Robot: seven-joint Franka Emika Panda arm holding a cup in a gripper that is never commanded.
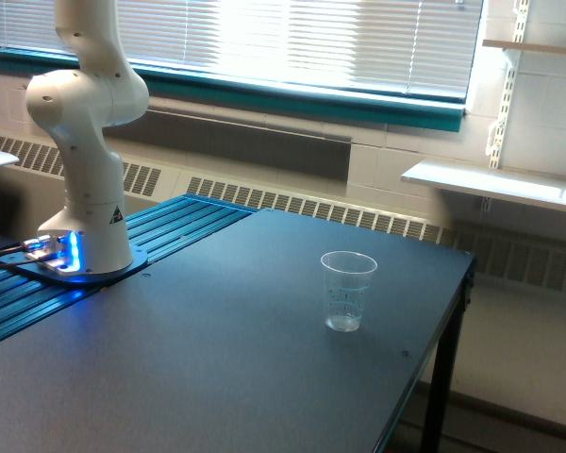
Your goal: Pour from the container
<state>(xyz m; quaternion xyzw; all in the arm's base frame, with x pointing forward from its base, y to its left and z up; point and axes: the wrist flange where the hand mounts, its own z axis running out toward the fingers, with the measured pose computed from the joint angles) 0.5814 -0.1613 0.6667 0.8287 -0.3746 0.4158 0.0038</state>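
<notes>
Standing alone on the dark table (pixel 217 359) is one slim tapered clear cup (pixel 347 291) with faint printed marks, upright, toward the exterior view's right; the wide-rimmed container to pour from is not showing, nor is the gripper, so the jaws' state cannot be told. Judging by its kind, such a container is likely handling light, thin-walled, easily crushed and slippery, best held mid-wall with modest pressure. Counting: one cup, one table, one robot arm (pixel 85 142), base bolted at the exterior view's left.
</notes>
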